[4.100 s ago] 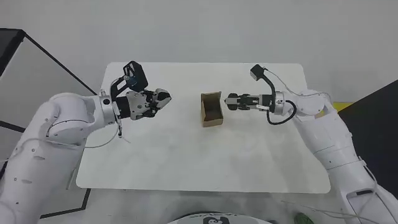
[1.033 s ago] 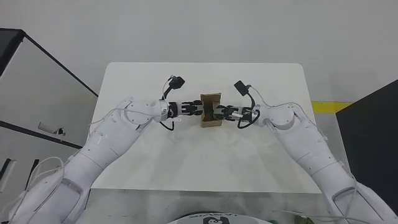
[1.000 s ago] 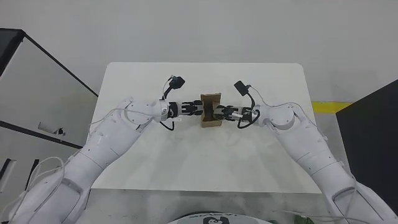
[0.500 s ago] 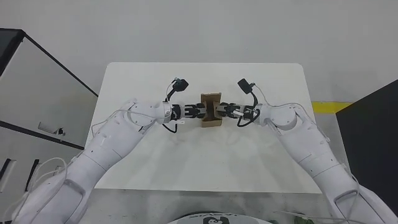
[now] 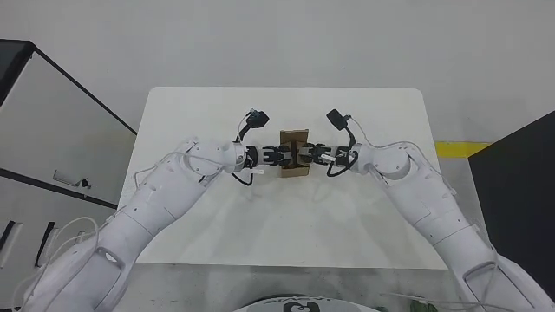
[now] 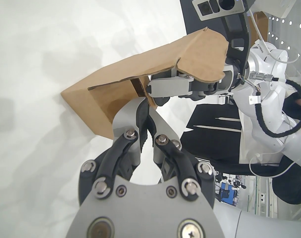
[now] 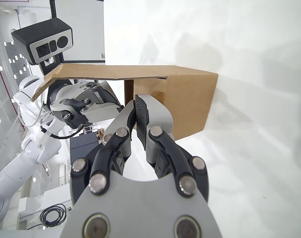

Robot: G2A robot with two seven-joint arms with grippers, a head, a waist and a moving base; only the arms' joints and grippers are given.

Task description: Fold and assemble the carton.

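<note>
In the middle of the white table sits one brown carton, half-formed, with a flap jutting out over its open end. My left claw and my right claw, two in all, meet it from opposite sides. Each has its fingers pressed together at the opening, though I cannot tell whether a board edge is nipped between them. I judge the carton light and thin, stiff across its panels, weak at the creases and apt to slide. It is best gripped on a flap near its fold.
</note>
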